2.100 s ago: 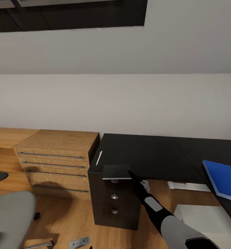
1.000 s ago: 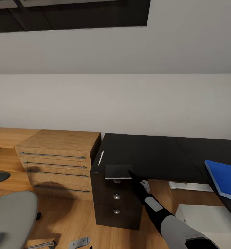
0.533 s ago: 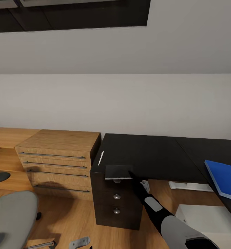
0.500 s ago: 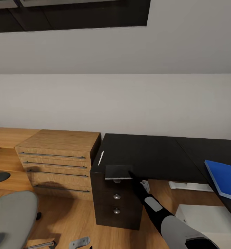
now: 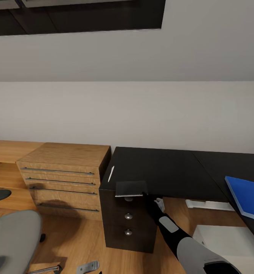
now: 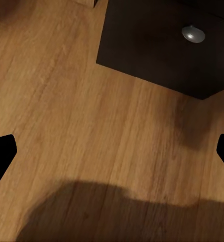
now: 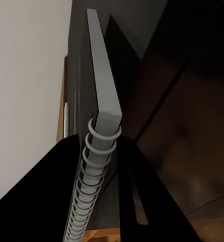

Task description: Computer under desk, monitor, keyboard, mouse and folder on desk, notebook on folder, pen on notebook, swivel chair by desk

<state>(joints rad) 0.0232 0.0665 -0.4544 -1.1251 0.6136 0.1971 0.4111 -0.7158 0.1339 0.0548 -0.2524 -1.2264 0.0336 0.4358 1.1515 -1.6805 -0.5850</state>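
Mid-pickup at frame centre: right gripper (image 5: 145, 191) clamped on the notebook (image 5: 130, 188), next needing carriage toward the folder (image 5: 248, 197) at right edge.

One notebook (image 5: 130, 188), one pen (image 5: 110, 174), one folder (image 5: 246, 196)

notebook (image 5: 130, 188): a matt dark grey cover is seen, bound by a pale wire spiral (image 7: 94, 166).
tabletop (image 5: 169, 171): smooth black, with a dull sheen.
cabinet (image 5: 127, 220): dark wood grain is shown, with round silvery metal knobs (image 6: 193, 33).
drawer unit (image 5: 60, 179): light wood, with thin metal bar handles.
floor (image 6: 106, 141): light wood planks, satin.
folder (image 5: 246, 196): smooth bright blue.
chair seat (image 5: 11, 239): matt grey.
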